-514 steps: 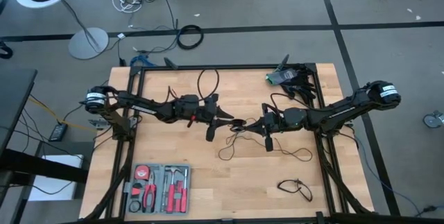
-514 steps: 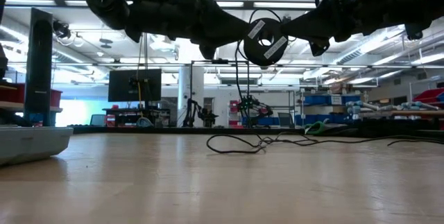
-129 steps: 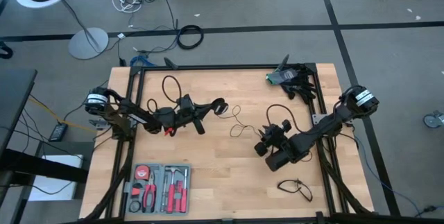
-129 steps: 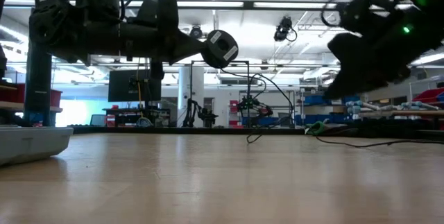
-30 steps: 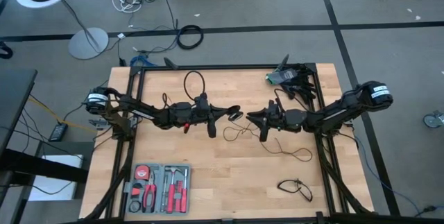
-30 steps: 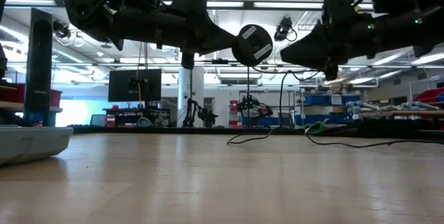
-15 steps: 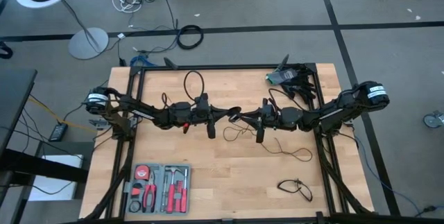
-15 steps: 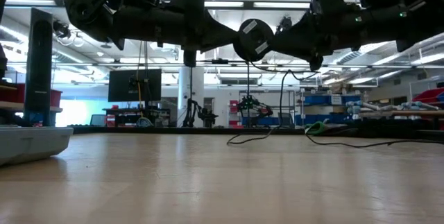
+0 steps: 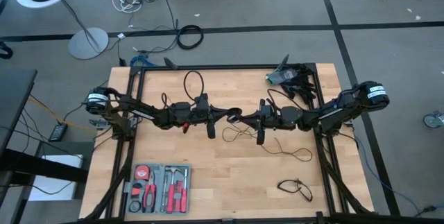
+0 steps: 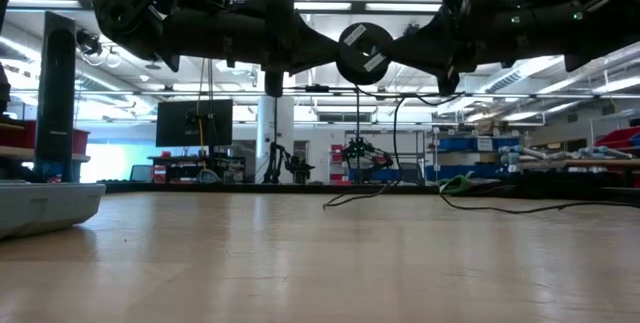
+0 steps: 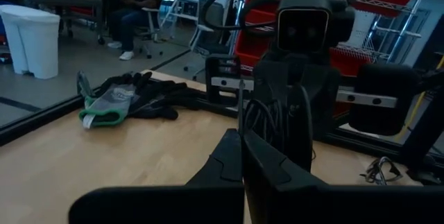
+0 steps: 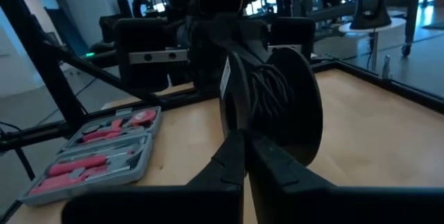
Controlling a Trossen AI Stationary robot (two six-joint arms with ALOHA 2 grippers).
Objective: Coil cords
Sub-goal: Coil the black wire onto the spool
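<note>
High view: cord (image 9: 239,135) judged partly coiled, w/ disc (image 9: 235,115) pinched mid-bench between clenched left end effector (image 9: 229,114) & right end effector (image 9: 244,118), slack left trailing on bench (image 9: 208,182).

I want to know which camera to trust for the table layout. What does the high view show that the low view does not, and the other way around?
Only the high view fully shows the tool case near the table's front edge, the gloves at a far corner, and the short cord.

Only the low view shows the disc hanging well above the table, with the long cord dropping to the wood, and the room behind.

Both show the left gripper and right gripper meeting above mid-table.
</note>
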